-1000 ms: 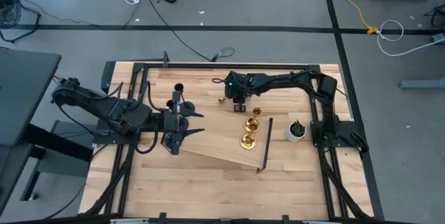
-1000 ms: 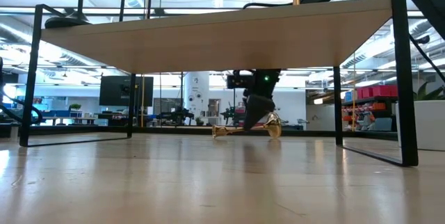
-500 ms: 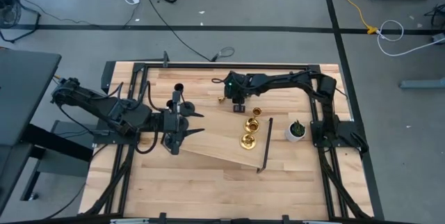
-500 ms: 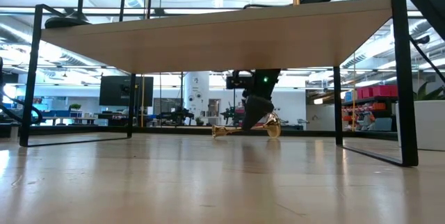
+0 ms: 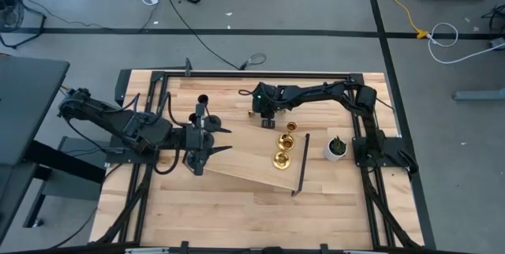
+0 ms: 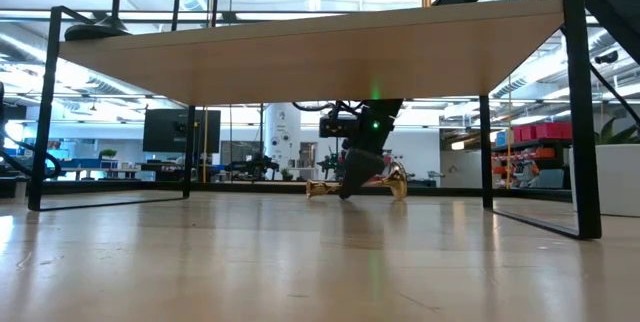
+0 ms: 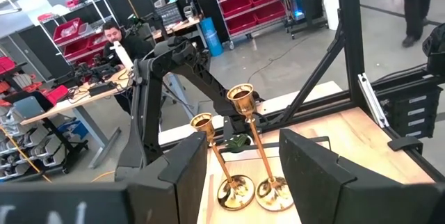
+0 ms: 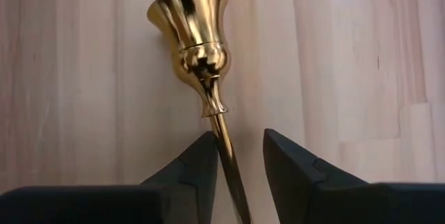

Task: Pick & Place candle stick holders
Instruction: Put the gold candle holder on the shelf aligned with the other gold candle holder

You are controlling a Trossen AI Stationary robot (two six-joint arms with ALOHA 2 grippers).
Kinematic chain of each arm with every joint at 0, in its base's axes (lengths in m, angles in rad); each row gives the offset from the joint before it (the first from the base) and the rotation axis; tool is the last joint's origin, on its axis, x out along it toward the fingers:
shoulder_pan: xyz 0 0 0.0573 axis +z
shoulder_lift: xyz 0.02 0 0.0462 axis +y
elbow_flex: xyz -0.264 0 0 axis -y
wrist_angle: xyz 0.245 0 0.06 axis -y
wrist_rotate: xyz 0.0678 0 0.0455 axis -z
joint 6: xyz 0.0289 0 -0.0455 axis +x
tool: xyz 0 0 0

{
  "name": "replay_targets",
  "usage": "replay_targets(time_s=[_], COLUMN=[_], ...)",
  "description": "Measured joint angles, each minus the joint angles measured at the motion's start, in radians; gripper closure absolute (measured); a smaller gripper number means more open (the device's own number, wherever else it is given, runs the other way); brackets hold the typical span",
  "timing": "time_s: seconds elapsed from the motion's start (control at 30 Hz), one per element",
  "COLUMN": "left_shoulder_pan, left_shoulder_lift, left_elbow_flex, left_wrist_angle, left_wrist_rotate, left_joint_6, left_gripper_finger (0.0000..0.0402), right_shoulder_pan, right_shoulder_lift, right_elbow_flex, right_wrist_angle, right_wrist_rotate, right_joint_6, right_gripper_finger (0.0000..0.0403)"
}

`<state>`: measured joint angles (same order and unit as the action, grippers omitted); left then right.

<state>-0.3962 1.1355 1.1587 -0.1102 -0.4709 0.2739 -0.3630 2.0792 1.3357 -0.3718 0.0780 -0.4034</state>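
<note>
A gold candlestick (image 8: 201, 57) lies on its side on the table, far of the raised wooden board (image 5: 252, 163). In the low view its cup (image 6: 318, 189) points left and its disc base (image 6: 396, 182) points right. My right gripper (image 8: 240, 158) is open and points down, one finger on each side of the thin stem (image 8: 224, 144) below the cup. It also shows in the high view (image 5: 264, 113). Two gold candlesticks (image 5: 285, 141) stand on the board. My left gripper (image 5: 222, 140) is open and empty at the board's left end. It faces them (image 7: 245, 147). My right gripper has its fingers across the lying candlestick's stem (image 8: 221, 137), coming from above. One finger's edge (image 8: 205, 158) lies right beside the stem, and a gap shows at the other finger (image 8: 278, 158). I cannot tell whether either finger touches it.
A black candlestick (image 5: 202, 102) stands just far of my left gripper. A small white pot with a green plant (image 5: 337, 148) stands at the right, near the board's black bar handle (image 5: 301, 163). A black frame (image 5: 237, 73) runs around the table.
My right gripper has gone a little toward the table's left and far edges, along the lying gold candlestick toward its cup. In the low view it has tipped and come lower. The candlestick has stayed where it was.
</note>
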Motion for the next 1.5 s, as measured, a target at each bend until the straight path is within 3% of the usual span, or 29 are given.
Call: replay_targets(time_s=[0.43,0.77,1.27,1.5], left_shoulder_pan=[0.0,0.0,0.0,0.0], left_shoulder_lift=[0.0,0.0,0.0,0.0], left_elbow_flex=[0.0,0.0,0.0,0.0], left_wrist_angle=[0.001,0.001,0.001,0.0], left_wrist_rotate=[0.0,0.0,0.0,0.0], left_joint_6=[0.0,0.001,0.002,0.002], left_gripper_finger=[0.022,0.022,0.022,0.022], right_shoulder_pan=[0.0,0.002,0.002,-0.001], right_shoulder_lift=[0.0,0.002,-0.009,-0.15], right_elbow_flex=[0.0,-0.002,-0.005,-0.005], right_wrist_angle=[-0.013,-0.013,-0.007,-0.016], right_wrist_rotate=[0.001,0.016,0.042,0.047], right_joint_6=[-0.001,-0.006,0.029,0.08], right_gripper_finger=[0.0289,0.039,0.0397,0.0397])
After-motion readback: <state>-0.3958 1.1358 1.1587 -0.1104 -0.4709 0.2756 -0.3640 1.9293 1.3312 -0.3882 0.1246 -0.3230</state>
